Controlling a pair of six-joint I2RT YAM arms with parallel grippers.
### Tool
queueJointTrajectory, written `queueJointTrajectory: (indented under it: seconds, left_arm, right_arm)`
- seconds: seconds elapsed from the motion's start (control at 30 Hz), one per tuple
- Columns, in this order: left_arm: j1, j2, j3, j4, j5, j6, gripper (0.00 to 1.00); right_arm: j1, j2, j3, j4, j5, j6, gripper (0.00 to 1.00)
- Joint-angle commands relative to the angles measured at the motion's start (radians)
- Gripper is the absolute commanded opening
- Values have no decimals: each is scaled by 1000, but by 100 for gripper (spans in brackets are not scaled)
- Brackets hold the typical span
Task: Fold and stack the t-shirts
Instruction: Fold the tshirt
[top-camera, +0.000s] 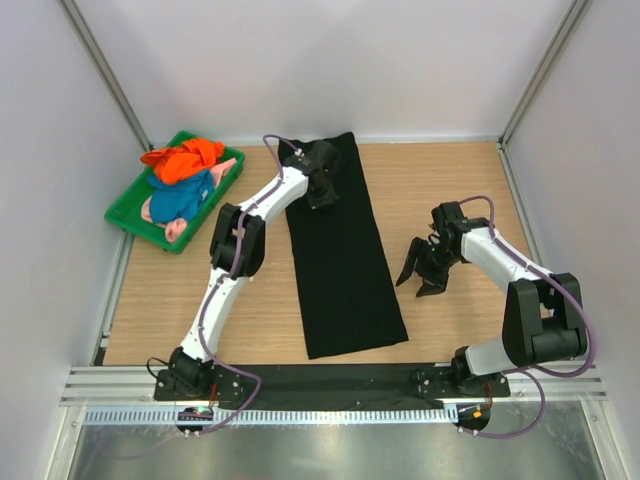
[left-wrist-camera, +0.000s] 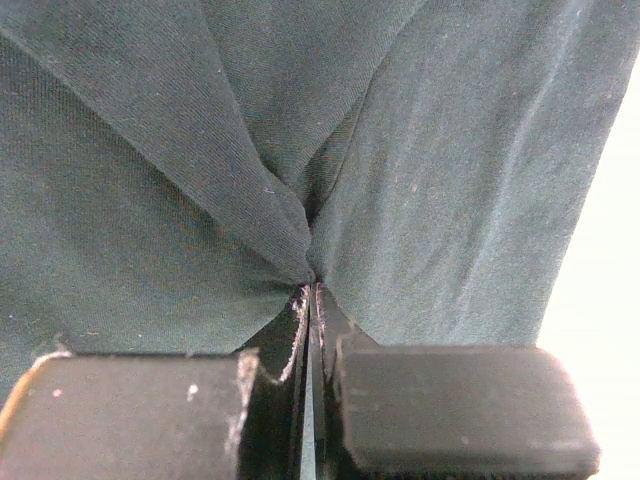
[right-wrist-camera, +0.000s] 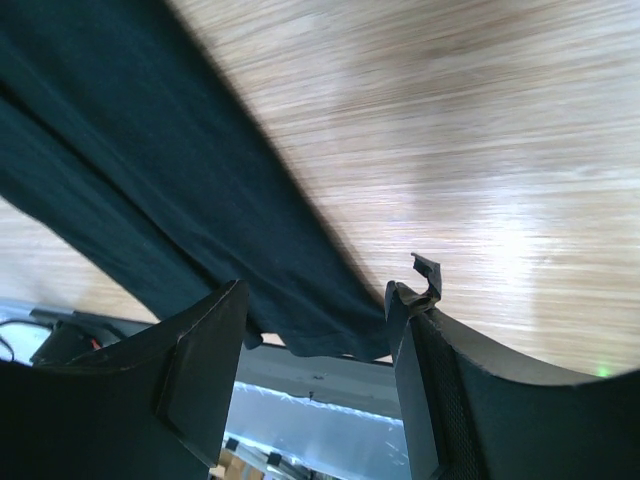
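The black t-shirt (top-camera: 340, 250) lies folded into a long strip down the middle of the table. My left gripper (top-camera: 322, 192) is at its far part, shut on a pinch of the black cloth (left-wrist-camera: 310, 272) that puckers into the closed fingers (left-wrist-camera: 440, 400). My right gripper (top-camera: 420, 272) is open and empty, hovering just right of the strip's near half; the wrist view shows the shirt's edge (right-wrist-camera: 200, 230) beyond its spread fingers (right-wrist-camera: 200, 370). Orange (top-camera: 183, 160), blue (top-camera: 180, 198) and pink (top-camera: 176, 229) t-shirts lie bunched in the tray.
A green plastic tray (top-camera: 125, 215) sits at the far left of the wooden table (top-camera: 450, 180). White walls close in the sides and back. A metal rail (top-camera: 330, 385) runs along the near edge by the arm bases.
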Motion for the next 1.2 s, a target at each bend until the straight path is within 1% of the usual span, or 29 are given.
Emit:
queueJointTrajectory:
  seconds: [0.0,0.13,0.2,0.23,0.27,0.3,0.37,0.5,0.57,0.63,0.8,0.87,0.9,0.97,1.03,1.17]
  left_arm:
    - [2,-81,-2,9,19,11,0]
    - [-1,-156,-27,7,27,24,1]
    - [-1,-190,-34,12,9,45,9]
    - [-1,-196,-33,13,-2,56,14]
    - [-1,-198,-31,25,-25,65,28]
    - [-1,-198,-33,35,-33,89,34]
    - [-1,-178,-15,45,-48,114,42]
    - [-1,-120,39,44,-113,148,44]
    - [-1,-97,48,58,-125,159,39]
    - [-1,-81,42,106,-127,169,39]
    - [-1,-23,25,186,-178,166,44]
    - [-1,-12,-5,264,-203,165,43]
    - [-1,2,-22,291,-206,171,44]
    - [-1,29,-9,314,-205,180,43]
    - [0,81,41,306,-194,188,43]
    - [17,121,65,302,-171,185,43]
  right_arm:
    - [-4,0,-23,58,-111,-38,64]
    - [9,10,-42,72,-148,-59,64]
    - [24,20,-39,66,-120,-74,64]
    - [29,21,-37,61,-108,-82,64]
    - [35,24,-30,59,-96,-85,64]
    - [41,32,-27,49,-85,-91,64]
    - [47,40,-8,41,-62,-94,64]
    - [53,50,12,32,-56,-94,64]
    - [56,53,16,33,-56,-93,64]
    - [58,57,18,30,-53,-94,64]
    - [62,69,27,24,-36,-110,64]
    - [68,72,39,18,-24,-117,64]
    - [71,72,44,12,-5,-119,64]
    - [82,70,53,7,13,-125,64]
    - [96,70,56,7,32,-124,64]
    - [124,86,32,29,33,-91,64]
